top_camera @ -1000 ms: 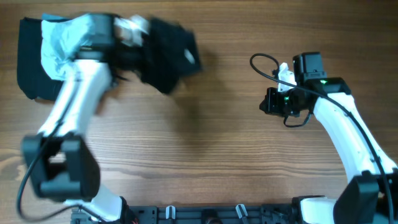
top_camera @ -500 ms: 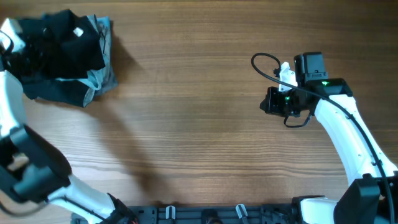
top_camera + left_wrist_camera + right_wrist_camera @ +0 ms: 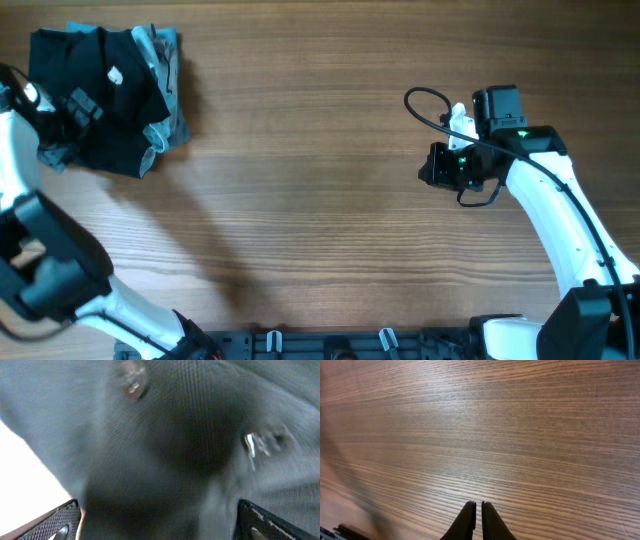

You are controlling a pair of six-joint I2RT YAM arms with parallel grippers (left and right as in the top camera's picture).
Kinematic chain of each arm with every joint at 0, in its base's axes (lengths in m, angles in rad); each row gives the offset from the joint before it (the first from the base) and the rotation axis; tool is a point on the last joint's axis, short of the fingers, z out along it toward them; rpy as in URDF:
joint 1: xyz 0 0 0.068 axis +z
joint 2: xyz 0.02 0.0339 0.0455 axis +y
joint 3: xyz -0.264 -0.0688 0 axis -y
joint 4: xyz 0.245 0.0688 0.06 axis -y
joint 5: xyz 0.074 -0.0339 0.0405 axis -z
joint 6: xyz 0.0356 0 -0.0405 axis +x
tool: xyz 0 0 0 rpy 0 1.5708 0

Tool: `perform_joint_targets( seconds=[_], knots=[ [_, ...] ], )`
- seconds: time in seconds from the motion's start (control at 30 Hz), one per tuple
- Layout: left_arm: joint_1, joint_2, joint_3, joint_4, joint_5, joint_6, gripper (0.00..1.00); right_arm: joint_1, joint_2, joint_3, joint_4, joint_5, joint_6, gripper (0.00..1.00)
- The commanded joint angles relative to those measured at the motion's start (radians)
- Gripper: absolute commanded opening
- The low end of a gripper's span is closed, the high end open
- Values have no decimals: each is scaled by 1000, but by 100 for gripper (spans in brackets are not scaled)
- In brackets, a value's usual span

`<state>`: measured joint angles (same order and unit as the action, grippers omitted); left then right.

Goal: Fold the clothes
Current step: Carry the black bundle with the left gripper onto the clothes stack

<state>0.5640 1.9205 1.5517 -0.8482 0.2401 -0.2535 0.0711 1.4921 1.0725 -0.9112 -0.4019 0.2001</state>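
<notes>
Currently the shirt (image 3: 108, 130) sits bunched at the 10 o'clock corner of the worktop (image 3: 300, 200), with its white neck label (image 3: 116, 74) facing up. A pale blue garment (image 3: 168, 60) peeks out along its 3 o'clock edge. Left gripper (image 3: 78, 106) is over the heap, jaws spread wide. Its fingertips (image 3: 60, 520) sit at the far corners of the wrist view with dark cloth filling the gap, nothing clamped. Right gripper (image 3: 476, 512) is at 3 o'clock, well apart from the shirt, fingers pressed together, empty, above bare wood.
</notes>
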Motion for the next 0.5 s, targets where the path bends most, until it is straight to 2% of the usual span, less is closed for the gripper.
perform_joint_targets(
  seconds=[0.0,0.17,0.23,0.4,0.47],
  knots=[
    [6,-220,-5,-24,-90,-17,100,0,-6,15,9,5,-18,9],
    [6,-437,-4,-21,-110,-17,100,0,-6,15,17,5,-18,10],
    [5,-489,-4,-16,-68,-14,100,0,-6,15,22,-3,-20,10],
    [-60,-558,-5,-58,395,155,97,0,-18,18,47,-26,-26,14],
    [-122,-560,-5,-123,514,192,100,0,-35,22,44,-30,-14,17]
  ],
)
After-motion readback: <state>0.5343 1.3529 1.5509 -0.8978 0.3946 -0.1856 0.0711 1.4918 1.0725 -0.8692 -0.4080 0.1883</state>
